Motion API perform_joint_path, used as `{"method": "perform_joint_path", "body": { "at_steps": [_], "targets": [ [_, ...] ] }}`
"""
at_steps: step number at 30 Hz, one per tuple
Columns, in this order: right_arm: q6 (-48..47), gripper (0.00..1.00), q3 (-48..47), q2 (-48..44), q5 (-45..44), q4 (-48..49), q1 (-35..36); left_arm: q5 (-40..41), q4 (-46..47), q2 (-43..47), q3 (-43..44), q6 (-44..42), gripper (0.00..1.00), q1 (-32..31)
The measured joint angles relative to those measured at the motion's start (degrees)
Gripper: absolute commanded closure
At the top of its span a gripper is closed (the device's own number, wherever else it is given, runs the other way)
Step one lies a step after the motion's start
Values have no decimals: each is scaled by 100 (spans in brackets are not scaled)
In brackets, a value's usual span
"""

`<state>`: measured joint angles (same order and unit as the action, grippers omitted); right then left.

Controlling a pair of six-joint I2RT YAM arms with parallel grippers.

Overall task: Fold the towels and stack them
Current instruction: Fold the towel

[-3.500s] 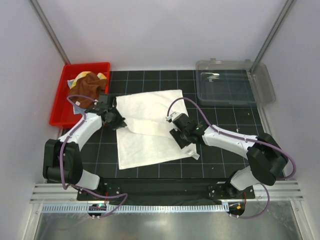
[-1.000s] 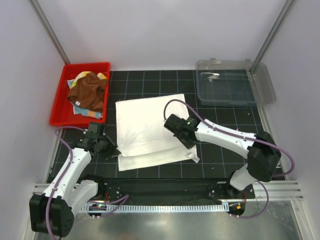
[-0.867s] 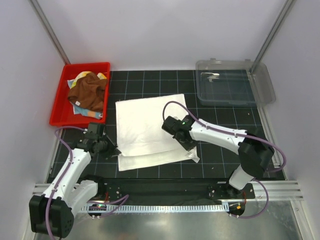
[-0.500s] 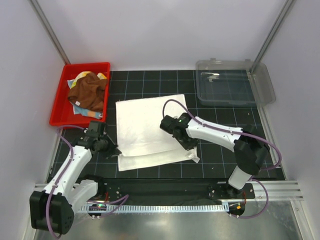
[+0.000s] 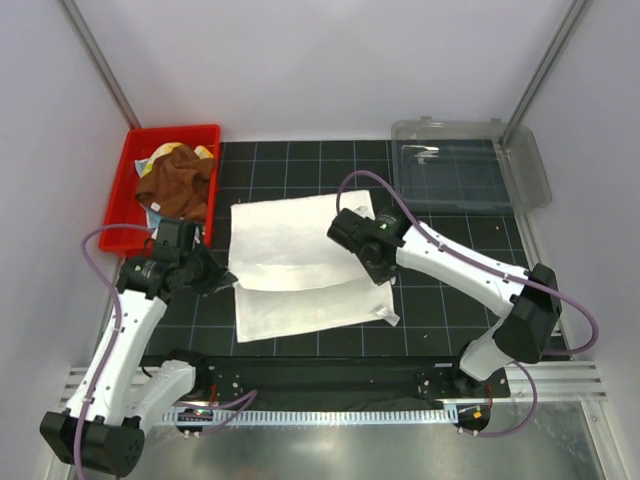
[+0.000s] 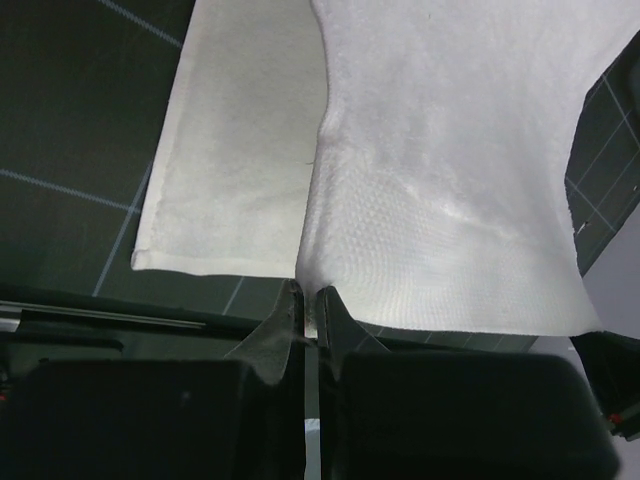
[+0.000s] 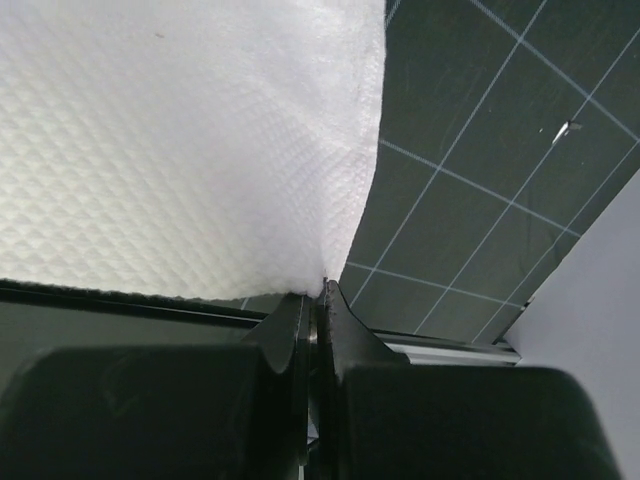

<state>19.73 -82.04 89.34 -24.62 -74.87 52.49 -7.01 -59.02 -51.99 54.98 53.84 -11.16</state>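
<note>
White towel [image 5: 300, 250] lies half-folded on the tabletop [image 5: 440, 300], long side left-to-right; your left pincer [image 5: 215, 278] and right pincer [image 5: 381, 274] each clench an edge. Rust-brown towel [image 5: 175, 185] fills the red bin [image 5: 115, 236].

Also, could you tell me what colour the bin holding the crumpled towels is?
The bin is red, clearest in the top external view.

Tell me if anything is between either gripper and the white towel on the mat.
Nothing visible. The left gripper and the right gripper are each shut on an edge of the white towel, with no object between. The other towels lie in the red bin, off to its left.
</note>
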Motion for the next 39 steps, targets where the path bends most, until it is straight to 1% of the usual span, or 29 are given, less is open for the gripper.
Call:
{"method": "perform_joint_path", "body": {
  "at_steps": [2,6,9,11,18,21,22,23,25,26,27,30,31,32,34,35,39],
  "targets": [
    [114,99,221,-142,9,2,20,26,-20,264,-179,28,100,-42],
    [297,99,680,-203,127,7,103,-28,-44,817,-1123,179,100,-79],
    [382,99,848,-144,199,74,186,-118,-31,907,-1694,282,100,-85],
    [426,99,949,-61,262,133,197,-146,0,879,-1906,302,100,-85],
    [514,98,1593,417,509,555,240,-136,184,745,-1978,280,100,-92],
    [581,93,1753,516,557,682,293,-116,238,704,-1998,282,100,-129],
    [597,89,1790,531,566,717,308,-103,249,682,-2006,282,100,-151],
    [616,87,1812,544,570,730,319,-94,262,647,-2020,282,100,-190],
    [634,82,1821,601,568,739,334,-52,264,564,-2033,284,97,-275],
    [645,75,1821,634,566,741,343,-42,260,520,-2039,286,95,-302],
    [664,73,1821,660,564,732,374,-13,249,481,-2041,284,94,-315],
    [710,60,1818,669,557,616,468,120,166,402,-2037,275,80,-319],
    [726,57,1816,662,568,577,516,153,96,396,-2026,273,73,-319],
    [739,55,1812,651,586,538,568,192,13,398,-1989,267,56,-319],
    [765,53,1768,584,643,431,684,262,-212,428,-1805,225,39,-319],
    [780,53,1725,529,671,365,748,297,-275,481,-1705,221,37,-319],
    [874,52,1316,273,649,37,914,393,-361,726,-1377,284,37,-319]
  ]
}}
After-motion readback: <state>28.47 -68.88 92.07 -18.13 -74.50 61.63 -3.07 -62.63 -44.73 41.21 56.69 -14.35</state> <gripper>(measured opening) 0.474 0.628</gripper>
